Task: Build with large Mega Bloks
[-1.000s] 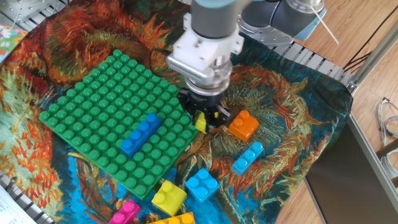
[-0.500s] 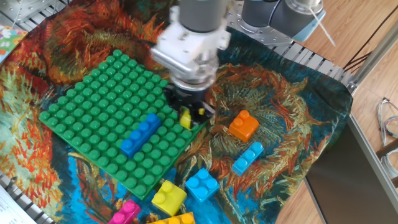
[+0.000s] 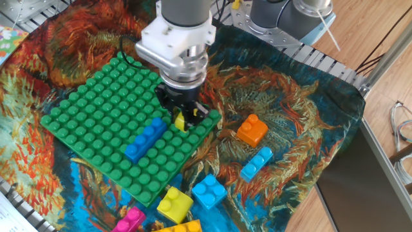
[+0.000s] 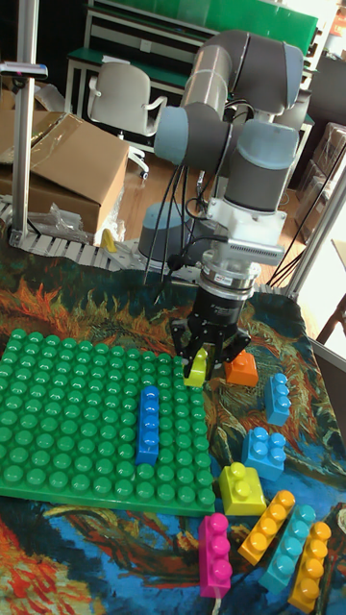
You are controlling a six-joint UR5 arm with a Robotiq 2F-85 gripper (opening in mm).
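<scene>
I am clamping my 2-finger gripper [image 3: 182, 120] on 1 small yellow plastic brick [image 4: 198, 367], hovering over the green studded baseplate [image 3: 96, 109] at 2 o'clock of the long blue brick [image 3: 145, 138]. Best done by aligning studs squarely, then pressing straight down.

tool [image 3: 182, 120] clamped, pointing down

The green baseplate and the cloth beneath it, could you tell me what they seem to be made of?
Green baseplate: apparently moulded plastic, semi-glossy, with highlights on its round studs. Cloth: seemingly printed fabric, matte, with soft folds and a painterly pattern.
</scene>
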